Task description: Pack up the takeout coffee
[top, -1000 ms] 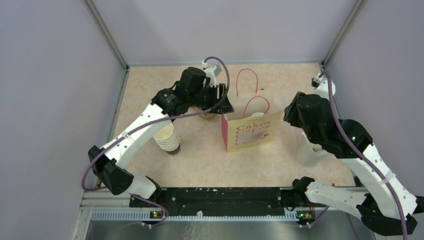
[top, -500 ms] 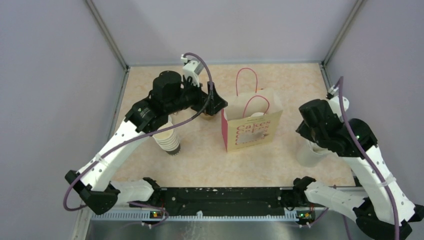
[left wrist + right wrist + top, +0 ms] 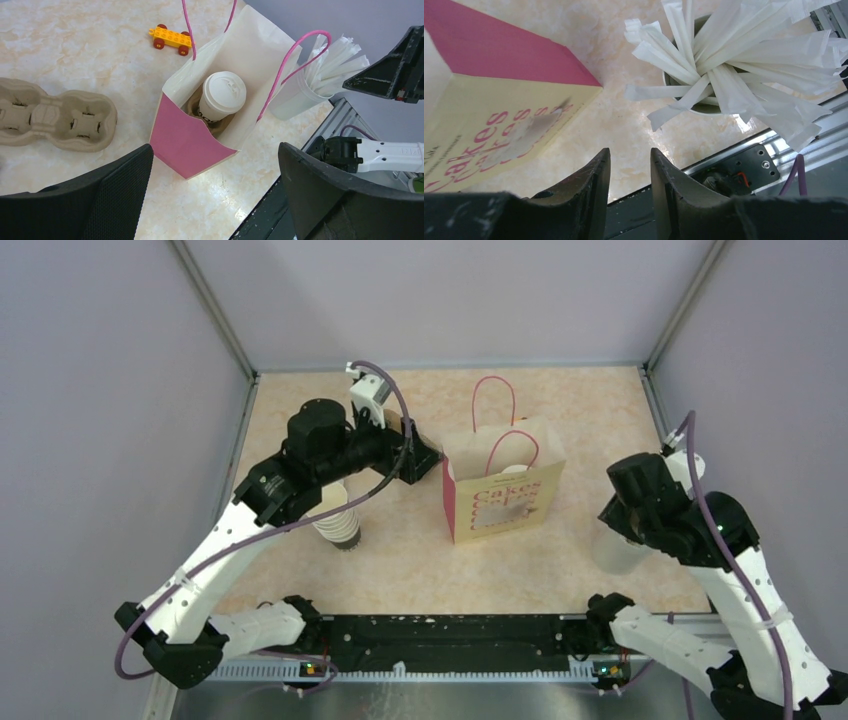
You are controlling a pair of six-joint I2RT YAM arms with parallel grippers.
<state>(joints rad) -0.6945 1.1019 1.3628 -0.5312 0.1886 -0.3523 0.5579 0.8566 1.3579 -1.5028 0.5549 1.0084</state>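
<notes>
Standing lidded inside the paper bag (image 3: 187,142), the takeout coffee (image 3: 223,94) looks packed — but the left gripper (image 3: 215,152), fingers spread wide and empty above, could snag a pink handle (image 3: 312,34) and tip it, while the right gripper (image 3: 629,152), fingers narrowly apart on nothing, crowds the stick cup (image 3: 295,102).

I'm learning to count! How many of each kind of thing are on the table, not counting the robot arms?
Paper bag: 1
Lidded coffee cup: 1
Cup of white sticks: 1
Stack of lidless cups: 1
Cardboard cup trays: 2 (one on the table, one under the coffee in the bag)
Toy car: 1
Total: 7
</notes>
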